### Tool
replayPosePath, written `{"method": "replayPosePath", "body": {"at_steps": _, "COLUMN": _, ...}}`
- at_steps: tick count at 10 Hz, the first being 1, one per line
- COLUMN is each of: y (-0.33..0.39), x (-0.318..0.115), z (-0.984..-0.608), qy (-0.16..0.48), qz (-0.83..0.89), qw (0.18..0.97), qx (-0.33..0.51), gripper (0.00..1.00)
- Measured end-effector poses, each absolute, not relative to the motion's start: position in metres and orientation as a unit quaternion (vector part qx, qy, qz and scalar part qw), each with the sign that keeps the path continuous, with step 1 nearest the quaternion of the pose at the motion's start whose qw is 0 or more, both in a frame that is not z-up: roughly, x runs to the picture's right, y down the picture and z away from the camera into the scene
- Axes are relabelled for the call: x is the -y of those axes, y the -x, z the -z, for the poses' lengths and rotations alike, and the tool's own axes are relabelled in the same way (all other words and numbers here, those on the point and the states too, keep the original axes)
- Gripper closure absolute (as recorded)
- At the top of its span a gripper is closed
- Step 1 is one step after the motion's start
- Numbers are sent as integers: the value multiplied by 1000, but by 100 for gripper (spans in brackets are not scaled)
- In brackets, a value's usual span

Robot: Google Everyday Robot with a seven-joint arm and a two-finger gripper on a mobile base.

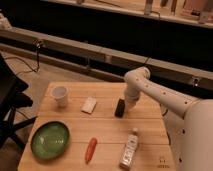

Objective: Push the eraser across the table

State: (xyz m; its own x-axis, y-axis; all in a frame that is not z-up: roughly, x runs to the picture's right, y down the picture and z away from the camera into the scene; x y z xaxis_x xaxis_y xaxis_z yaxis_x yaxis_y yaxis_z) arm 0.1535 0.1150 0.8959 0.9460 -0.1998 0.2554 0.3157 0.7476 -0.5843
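**My closed claw beside the black eraser on a wooden table**

I take the eraser (120,107) as my landmark; it lies right of the middle of the pale plank table (107,127). Far to its left and nearer the front edge sits a round green plate (50,139). Left of the eraser, toward the back, stands a white cup (60,95). Just left of the eraser lies a flat white rectangular piece (89,105), apart from it. In front of the eraser, slightly left, lies an orange carrot (90,149). In front and slightly right lies a clear bottle (129,148) on its side. My gripper (128,104) hangs at the eraser's right edge, fingers together, holding nothing. My white arm (165,97) reaches in from the right.
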Motion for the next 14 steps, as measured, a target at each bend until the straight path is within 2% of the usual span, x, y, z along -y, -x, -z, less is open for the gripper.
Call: {"method": "replayPosePath", "body": {"at_steps": 14, "y": -90, "x": -126, "z": -898, "qy": 314, "qz": 197, "qw": 917, "qx": 147, "gripper": 97}}
